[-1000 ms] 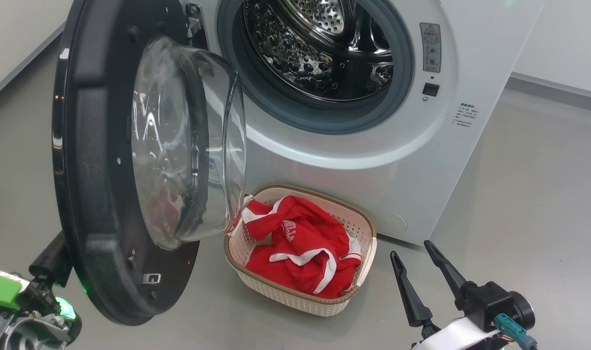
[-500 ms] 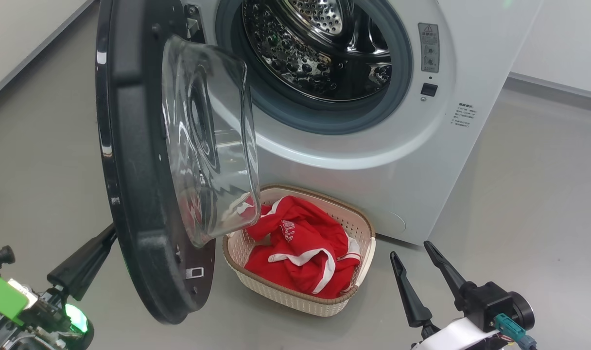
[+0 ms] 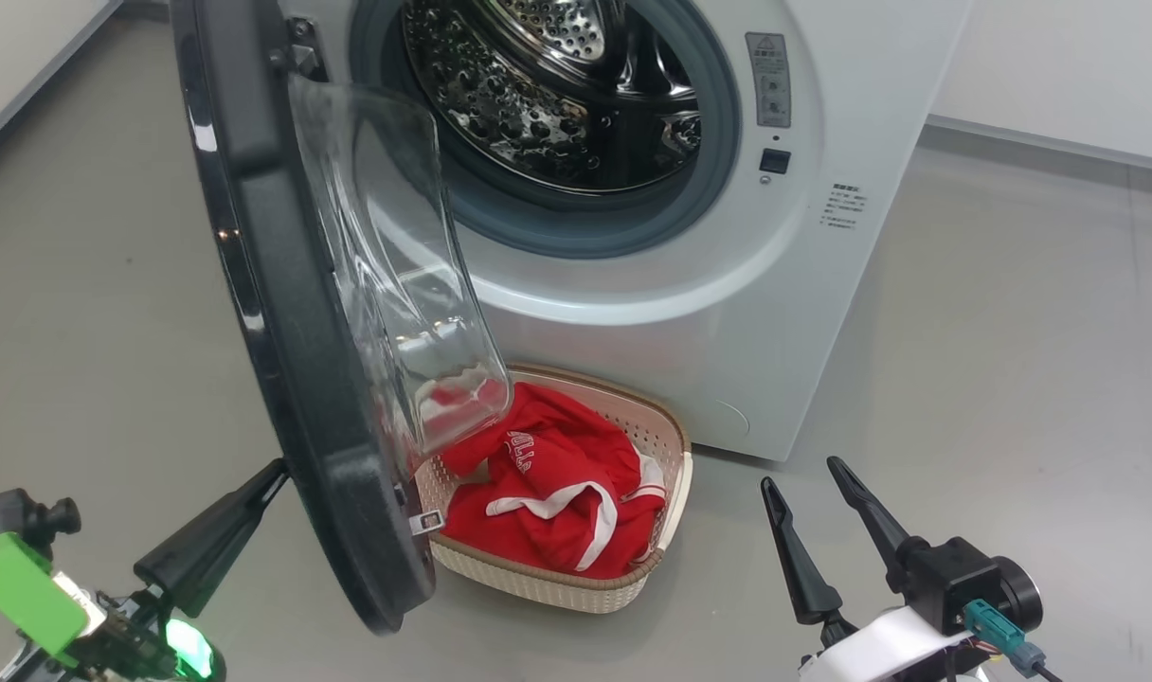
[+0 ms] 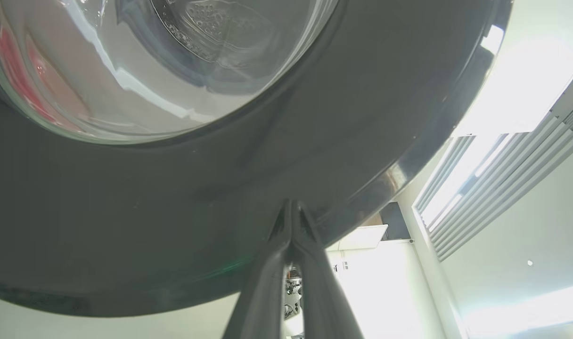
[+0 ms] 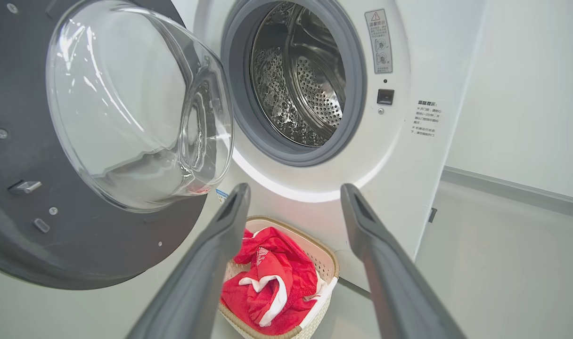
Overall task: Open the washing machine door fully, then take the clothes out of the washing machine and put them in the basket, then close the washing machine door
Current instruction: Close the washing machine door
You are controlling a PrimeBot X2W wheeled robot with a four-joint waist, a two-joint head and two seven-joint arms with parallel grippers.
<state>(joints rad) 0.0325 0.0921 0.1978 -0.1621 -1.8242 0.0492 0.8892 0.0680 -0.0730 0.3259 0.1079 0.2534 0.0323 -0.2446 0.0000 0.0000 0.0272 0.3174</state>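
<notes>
The washing machine (image 3: 728, 313) stands with its steel drum (image 3: 548, 85) showing no clothes inside. The washing machine door (image 3: 282, 313) is partly swung in, and its glass bowl (image 3: 396, 275) hangs over the basket's left end. My left gripper (image 3: 275, 471) is shut with nothing held, its tip against the door's outer face (image 4: 173, 212) near the rim; the left gripper (image 4: 291, 205) touches the black ring. The red clothes (image 3: 548, 493) lie in the cream basket (image 3: 675, 445) on the floor below the opening. My right gripper (image 3: 801, 475) hangs open and apart, right of the basket.
In the right wrist view, the right gripper (image 5: 294, 188) frames the basket (image 5: 331, 263), the clothes (image 5: 272, 278) and the drum (image 5: 300, 84). Grey floor (image 3: 1012, 332) spreads to the right of the machine. A white wall (image 3: 1059, 66) runs behind.
The door has swung toward the machine's opening, with my shut left gripper following behind its outer face. The camera has shifted slightly. My right gripper has kept its place.
</notes>
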